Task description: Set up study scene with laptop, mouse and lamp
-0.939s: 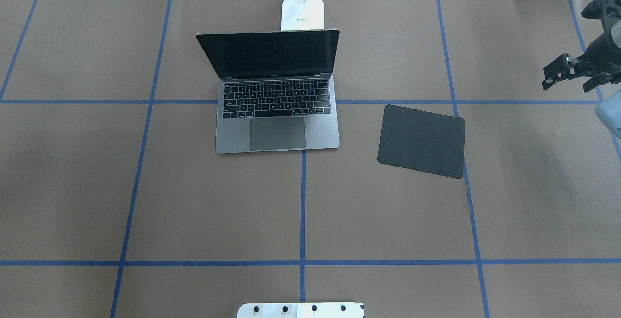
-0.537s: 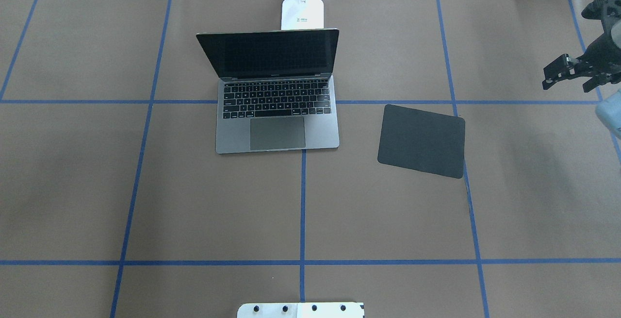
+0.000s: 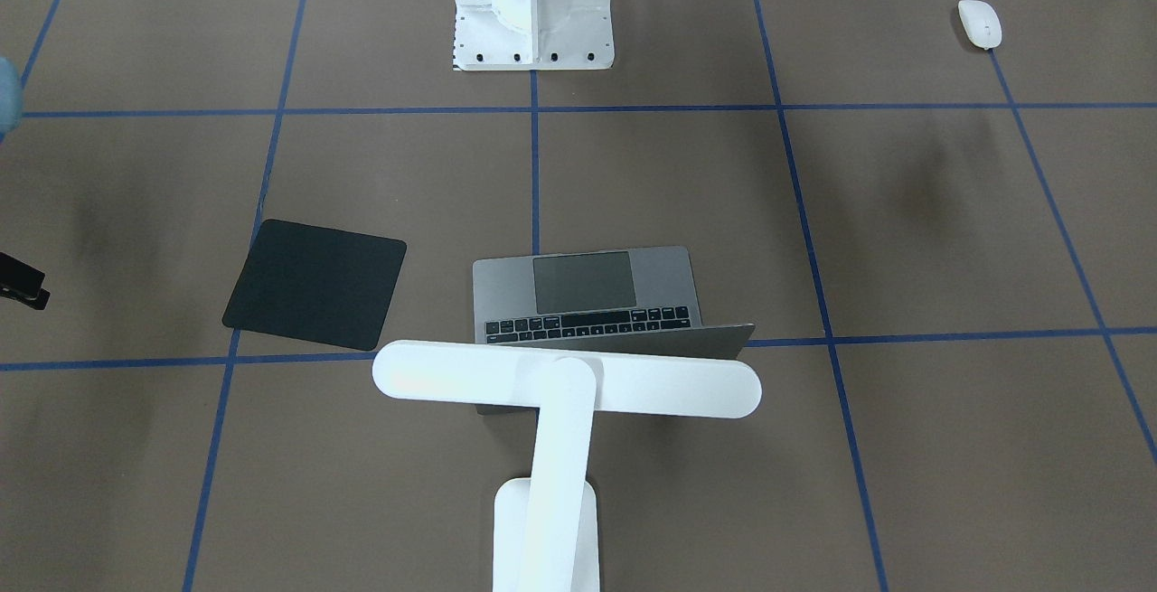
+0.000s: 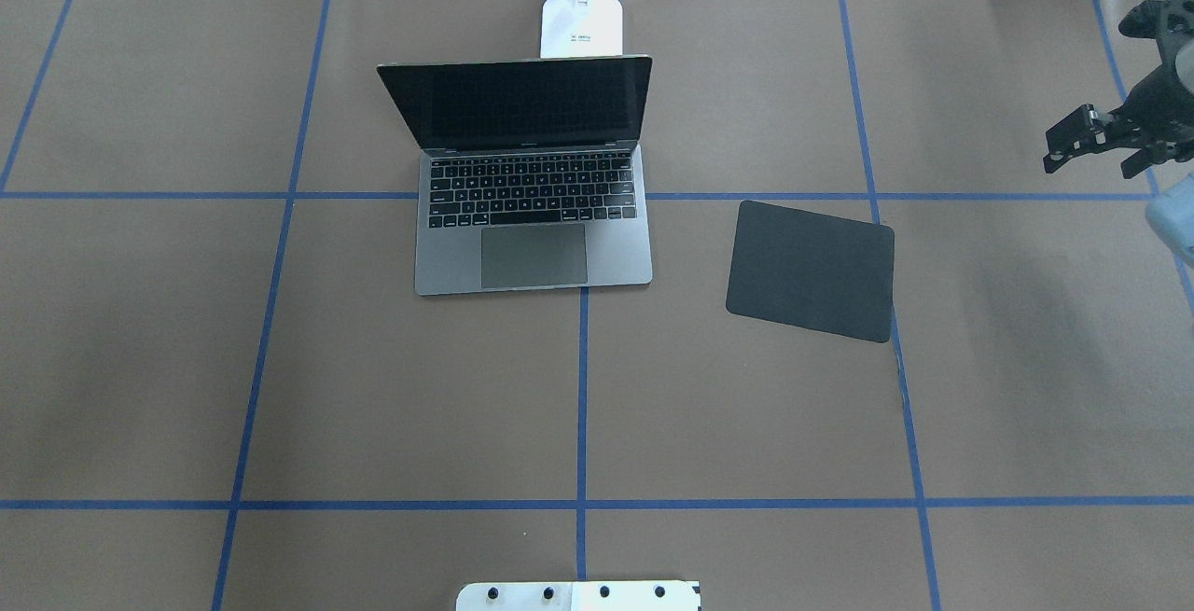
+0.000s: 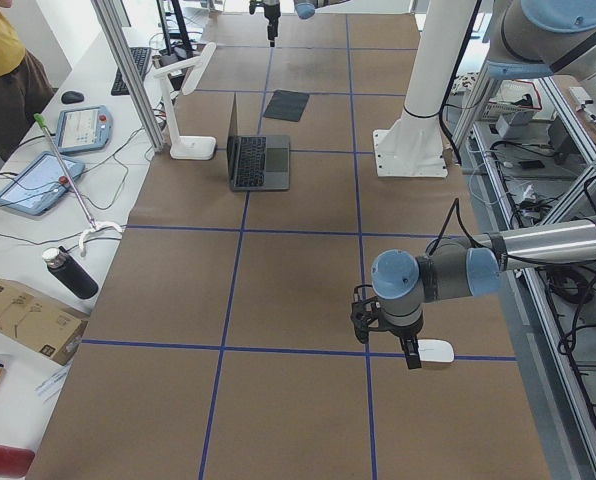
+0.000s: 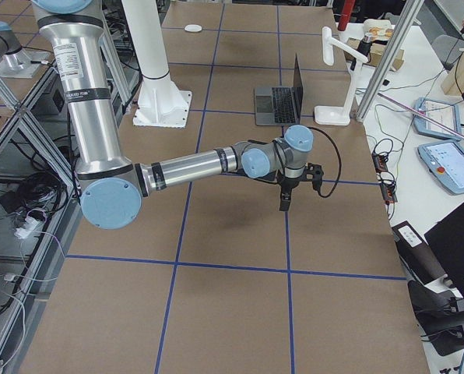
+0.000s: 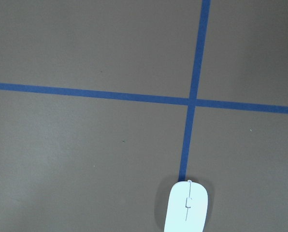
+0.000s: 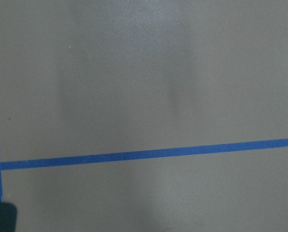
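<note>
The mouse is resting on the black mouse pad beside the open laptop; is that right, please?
Not quite: the mouse lies on bare table, far from the black mouse pad beside the open laptop, as the exterior front-facing view shows.
</note>
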Robot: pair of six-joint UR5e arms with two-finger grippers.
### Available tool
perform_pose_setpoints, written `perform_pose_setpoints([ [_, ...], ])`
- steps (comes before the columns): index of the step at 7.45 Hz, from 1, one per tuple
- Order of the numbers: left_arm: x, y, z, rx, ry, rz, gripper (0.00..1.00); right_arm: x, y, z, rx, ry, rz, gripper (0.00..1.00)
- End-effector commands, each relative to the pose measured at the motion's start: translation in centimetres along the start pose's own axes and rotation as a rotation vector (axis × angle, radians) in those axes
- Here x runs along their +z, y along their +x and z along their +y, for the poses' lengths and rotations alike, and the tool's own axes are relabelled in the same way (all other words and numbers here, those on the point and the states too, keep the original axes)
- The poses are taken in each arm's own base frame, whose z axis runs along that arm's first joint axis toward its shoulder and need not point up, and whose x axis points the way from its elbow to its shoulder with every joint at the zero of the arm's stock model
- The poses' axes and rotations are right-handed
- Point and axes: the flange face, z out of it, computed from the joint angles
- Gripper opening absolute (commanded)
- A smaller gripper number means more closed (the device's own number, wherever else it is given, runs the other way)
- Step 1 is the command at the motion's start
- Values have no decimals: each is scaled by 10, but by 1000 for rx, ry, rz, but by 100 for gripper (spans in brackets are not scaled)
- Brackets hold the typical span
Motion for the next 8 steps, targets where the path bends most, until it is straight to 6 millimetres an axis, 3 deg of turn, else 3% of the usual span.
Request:
perform_pose_setpoints([
  [1,13,-6,14,-59,-52,54,100,1,2,1,1,-3,0,100],
  [2,16,-1,9,140,-58,54,100,0,1,1,-1,-2,-2,100],
  [4,66,-46,-16,175,-77,123,100,2,3,1,2,-3,2,100],
  [5,81,-57,-16,174,-53,191,100,1,2,1,1,-3,0,100],
  [7,62,-43,-8,-209,7,403,100,1,1,1,0,-2,0,100],
  [8,66,-47,11,-208,49,406,100,1,2,1,1,-3,0,100],
])
